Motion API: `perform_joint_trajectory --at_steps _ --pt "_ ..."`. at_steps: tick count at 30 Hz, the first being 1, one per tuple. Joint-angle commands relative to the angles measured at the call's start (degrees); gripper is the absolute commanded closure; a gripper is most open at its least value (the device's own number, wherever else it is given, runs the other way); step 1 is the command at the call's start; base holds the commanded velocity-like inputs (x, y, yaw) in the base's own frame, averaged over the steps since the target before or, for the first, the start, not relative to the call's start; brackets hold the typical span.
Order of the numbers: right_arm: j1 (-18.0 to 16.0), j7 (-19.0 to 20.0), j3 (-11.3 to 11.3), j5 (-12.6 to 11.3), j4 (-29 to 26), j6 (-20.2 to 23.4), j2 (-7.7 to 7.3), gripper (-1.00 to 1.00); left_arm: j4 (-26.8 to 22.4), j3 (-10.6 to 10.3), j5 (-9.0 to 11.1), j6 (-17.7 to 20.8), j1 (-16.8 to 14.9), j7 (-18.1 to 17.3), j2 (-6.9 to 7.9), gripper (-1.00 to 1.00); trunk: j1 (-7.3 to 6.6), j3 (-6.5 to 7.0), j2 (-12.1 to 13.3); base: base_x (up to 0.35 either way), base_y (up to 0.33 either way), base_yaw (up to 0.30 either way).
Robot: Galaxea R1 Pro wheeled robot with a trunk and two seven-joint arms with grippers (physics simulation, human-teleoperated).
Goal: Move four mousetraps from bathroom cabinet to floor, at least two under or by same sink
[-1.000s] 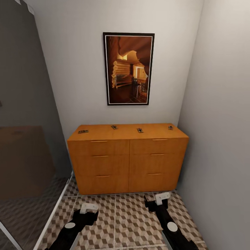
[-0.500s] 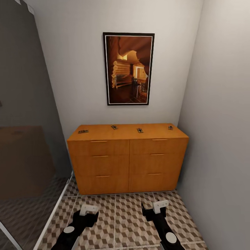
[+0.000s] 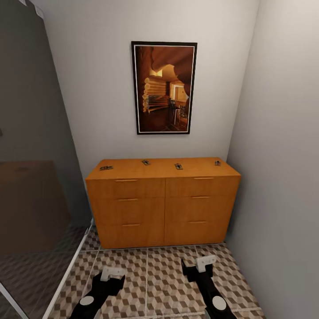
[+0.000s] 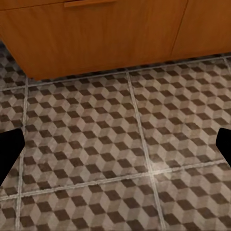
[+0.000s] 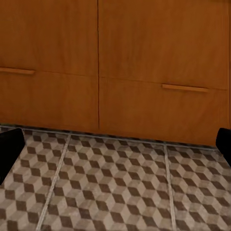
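1. While the robot faces the cabinet (image 3: 163, 201), all four mousetraps lie on its top, none of them on the floor (image 3: 164, 274).
2. One trap (image 3: 106, 168) sits near the top's front left corner.
3. A second trap (image 3: 145, 162) lies left of the middle, closer to the back edge.
4. A third trap (image 3: 178, 166) lies right of the middle, about midway between the front and back edges.
5. The fourth trap (image 3: 217, 163) sits near the right edge, towards the back right corner.
6. The traps are well apart from one another, spread in a loose row along the top.
7. All six drawers look closed, their slim handles flush in two columns.
8. The left gripper (image 3: 111, 273) hangs low over the patterned tiles in front of the cabinet's left half; in its wrist view the dark fingertips (image 4: 9, 149) stand wide apart at either edge with nothing between them.
9. The right gripper (image 3: 205, 262) hangs over the tiles in front of the right half, nearer the cabinet's base; its fingertips (image 5: 9, 147) are likewise spread wide and empty.
10. A framed picture (image 3: 164, 87) hangs on the wall above the cabinet.
11. A glass panel (image 3: 31, 186) stands along the left side.
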Motion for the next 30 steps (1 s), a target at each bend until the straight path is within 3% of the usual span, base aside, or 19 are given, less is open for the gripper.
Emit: perform_joint_trajectory --at_steps 1,17,23,24,30 --pt "0.0 -0.4 0.1 0.4 -0.1 -0.1 -0.10 -1.00 0.2 -0.1 -0.1 0.0 0.0 0.1 0.12 -1.00 0.00 -0.06 0.0 0.000 0.000 0.000" --pt "0.0 -1.3 -0.5 0.5 -4.1 2.2 -1.74 -1.00 5.4 0.2 0.0 -5.2 0.0 0.2 1.94 -1.00 0.00 -0.06 0.0 0.000 0.000 0.000" --pt "0.0 -1.8 -0.9 0.4 -6.0 4.1 -3.46 -1.00 7.3 0.1 0.1 -7.1 0.0 0.2 2.65 -1.00 0.00 -0.06 0.0 0.000 0.000 0.000" --pt "0.0 -1.8 -1.0 0.4 -18.3 14.3 -4.35 -1.00 38.8 0.1 0.1 -30.6 0.0 0.2 2.70 -1.00 0.00 -0.06 0.0 0.000 0.000 0.000" --pt "-0.1 -1.9 -1.6 0.4 -26.0 21.0 -5.45 -1.00 43.4 0.1 0.2 -33.9 0.0 0.2 2.92 -1.00 0.00 -0.06 0.0 0.000 0.000 0.000"
